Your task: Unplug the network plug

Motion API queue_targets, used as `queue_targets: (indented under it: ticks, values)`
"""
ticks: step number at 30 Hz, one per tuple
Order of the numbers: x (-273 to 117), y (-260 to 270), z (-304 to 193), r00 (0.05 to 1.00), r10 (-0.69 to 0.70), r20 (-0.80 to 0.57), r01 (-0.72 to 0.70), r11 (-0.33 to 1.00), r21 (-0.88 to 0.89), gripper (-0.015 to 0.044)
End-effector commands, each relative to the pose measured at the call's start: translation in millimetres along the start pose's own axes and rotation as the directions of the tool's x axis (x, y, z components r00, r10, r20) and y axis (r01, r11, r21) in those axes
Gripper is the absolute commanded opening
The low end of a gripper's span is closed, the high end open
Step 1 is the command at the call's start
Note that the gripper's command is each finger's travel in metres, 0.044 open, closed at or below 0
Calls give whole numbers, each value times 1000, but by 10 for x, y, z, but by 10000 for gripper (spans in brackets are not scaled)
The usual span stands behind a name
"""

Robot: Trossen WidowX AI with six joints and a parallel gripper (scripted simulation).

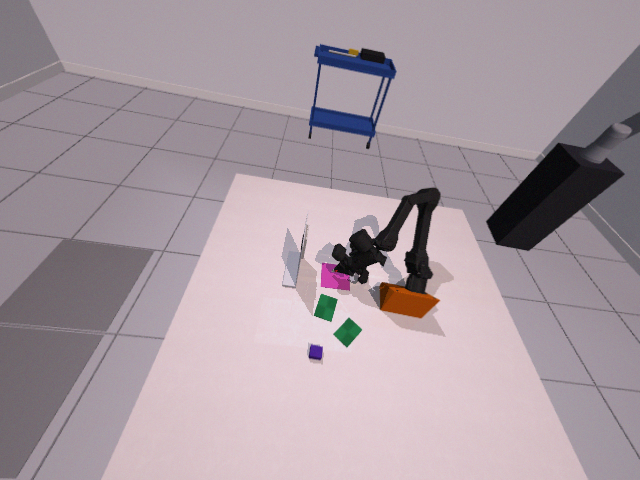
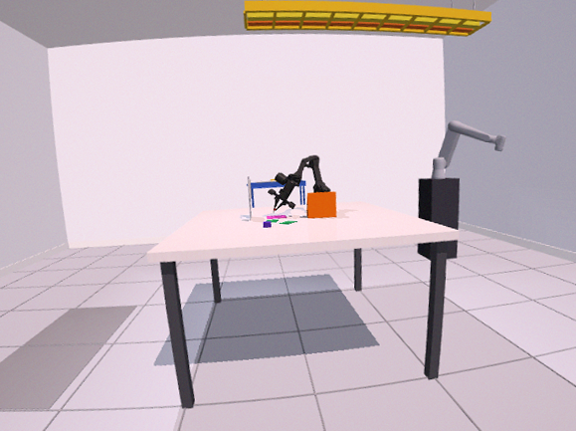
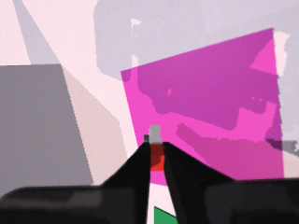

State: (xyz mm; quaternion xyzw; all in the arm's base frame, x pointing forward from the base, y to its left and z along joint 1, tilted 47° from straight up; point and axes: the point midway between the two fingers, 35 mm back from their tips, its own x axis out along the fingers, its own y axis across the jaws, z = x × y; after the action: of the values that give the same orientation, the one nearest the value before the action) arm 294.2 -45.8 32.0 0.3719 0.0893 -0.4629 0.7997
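Observation:
My gripper point(image 1: 336, 269) point(image 2: 274, 209) point(image 3: 155, 148) is shut on the plug point(image 3: 157, 160), which has a red body and a light grey front part. The plug cannot be made out in the top and exterior views. It is out of the socket and held above the magenta marked square point(image 1: 330, 282) point(image 2: 279, 217) point(image 3: 206, 103), a little above the table. In the wrist view it appears over the square's lower left part. The upright panel point(image 1: 303, 245) point(image 2: 249, 200) stands left of the gripper, apart from it. The socket cannot be made out clearly.
Two flat green patches point(image 1: 325, 307) point(image 1: 347, 332) lie on the table point(image 1: 361, 413) point(image 2: 225, 234) near the square. A small purple cube point(image 1: 315, 352) point(image 2: 266, 224) lies beyond them. An orange block point(image 1: 408, 301) point(image 2: 322, 204) stands by the arm's base.

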Motion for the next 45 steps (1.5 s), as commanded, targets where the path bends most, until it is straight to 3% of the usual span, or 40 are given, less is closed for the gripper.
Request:
queue_targets:
  ticks: [1, 43, 45]
  values:
    - [54, -69, -10, 1000, -8, -2, 8, 1000, -15, 0]
    - [180, -151, 46, 1000, -2, 4, 2, 1000, -9, 0]
    - [180, -151, 46, 1000, -2, 4, 2, 1000, -9, 53]
